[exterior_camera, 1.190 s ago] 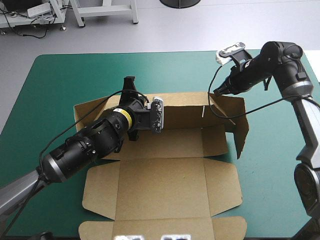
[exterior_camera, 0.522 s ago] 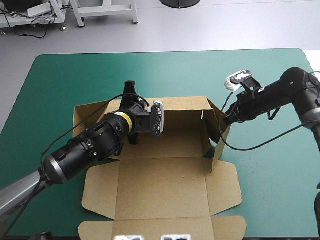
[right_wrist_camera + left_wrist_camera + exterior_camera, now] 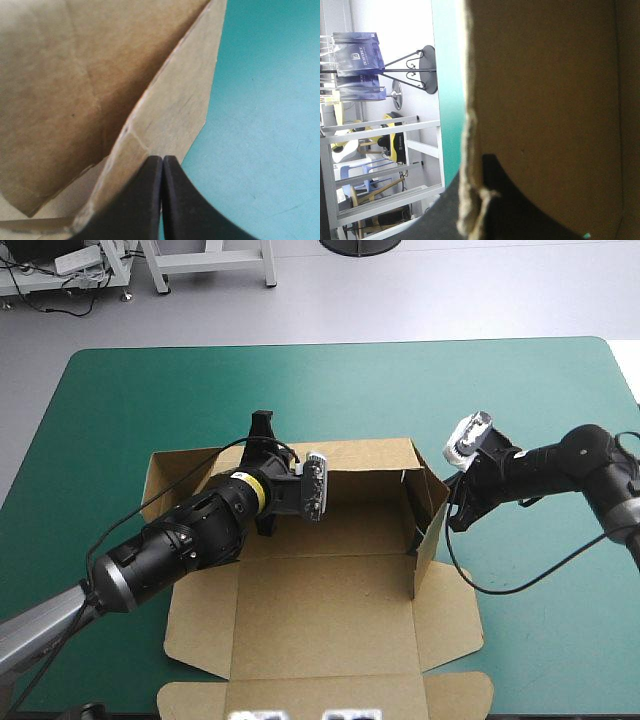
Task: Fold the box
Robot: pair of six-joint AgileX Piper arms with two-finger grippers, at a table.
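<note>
1. The box [image 3: 330, 620] lies on the worktop [image 3: 120, 390]. The teal-green cover shows beyond the box's far, left and right sides.
2. The box is partly formed. Its back wall [image 3: 365, 455] stands upright. Its right wall [image 3: 432, 525] is raised and tilts inward over the box floor.
3. The left flap [image 3: 170, 475] spreads outward from the back wall's left end. I cannot tell whether it lies flat or stands tilted.
4. The near panel [image 3: 330, 680] of the box lies flat, and its side flaps are spread out beside it.
5. My left arm [image 3: 190, 540] crosses the left part of the box and ends at the back wall, a little left of that wall's middle.
6. My left jaws are clamped on the back wall's top edge. One black finger [image 3: 520, 210] lies on each face of the brown board, with the sheet between them.
7. My right arm [image 3: 560, 455] lies low outside the box, on its right side.
8. My right jaws are clenched and hold nothing. The two fingers [image 3: 185, 210] meet in a single point.
9. That point sits at the outer face of the right wall, close to the wall's upper edge. I cannot tell whether it presses the board or only meets it.
10. The two sets of jaws are well apart, with most of the back wall between them.
</note>
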